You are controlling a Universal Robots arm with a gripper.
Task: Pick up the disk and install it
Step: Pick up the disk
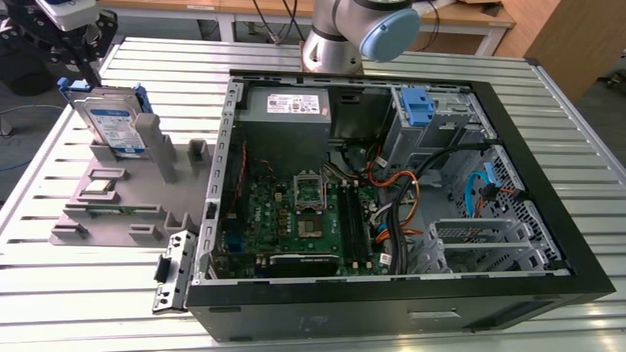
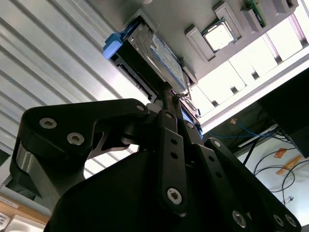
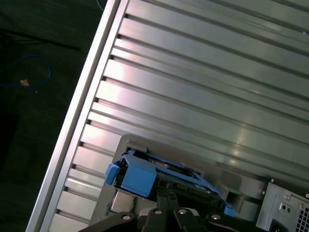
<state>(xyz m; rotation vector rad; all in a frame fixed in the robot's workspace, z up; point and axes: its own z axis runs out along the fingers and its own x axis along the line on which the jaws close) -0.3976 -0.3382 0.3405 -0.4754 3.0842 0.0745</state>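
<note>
Here the claw (image 2: 170, 96) hangs at the top edge of the disk (image 1: 113, 121). It is so close that I cannot tell if it touches, but it is pressed together. The disk stands on edge just under the claw, slotted upright in a grey stand (image 1: 108, 202) on the worktop (image 1: 88, 293). I judge it stiff and dense, heavy for its bulk, with smooth metal faces that could slip and innards that would not like a knock. The best hold looks to be across its thin body at the top edge, on metal and bracket frame together, not on the springy tab alone. Well apart from the claw lies the open case (image 1: 547, 220), a blue latch (image 1: 415, 106) standing inside it.
</note>
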